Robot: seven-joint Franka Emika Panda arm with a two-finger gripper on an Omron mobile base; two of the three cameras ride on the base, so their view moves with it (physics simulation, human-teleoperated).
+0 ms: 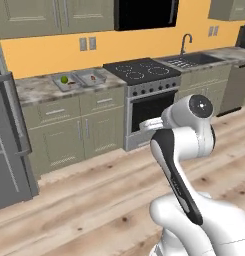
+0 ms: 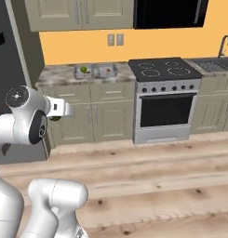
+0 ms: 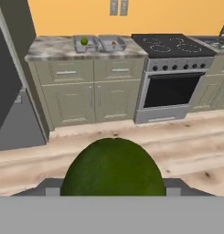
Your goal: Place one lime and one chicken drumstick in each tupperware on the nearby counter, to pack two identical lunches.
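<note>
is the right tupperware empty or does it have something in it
Not empty: the right tupperware holds a small reddish-brown item; what it is cannot be told.

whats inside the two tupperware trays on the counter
The left tupperware holds a green lime. The right tupperware holds a small brownish-red item, too small to identify. The rims hide parts of each floor.

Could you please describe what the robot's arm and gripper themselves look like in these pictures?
The arm is glossy white with rounded, bulbous links, a black band down one link and dark round joint caps. The gripper has small grey finger tips on a white hand. No cables are visible.
</note>
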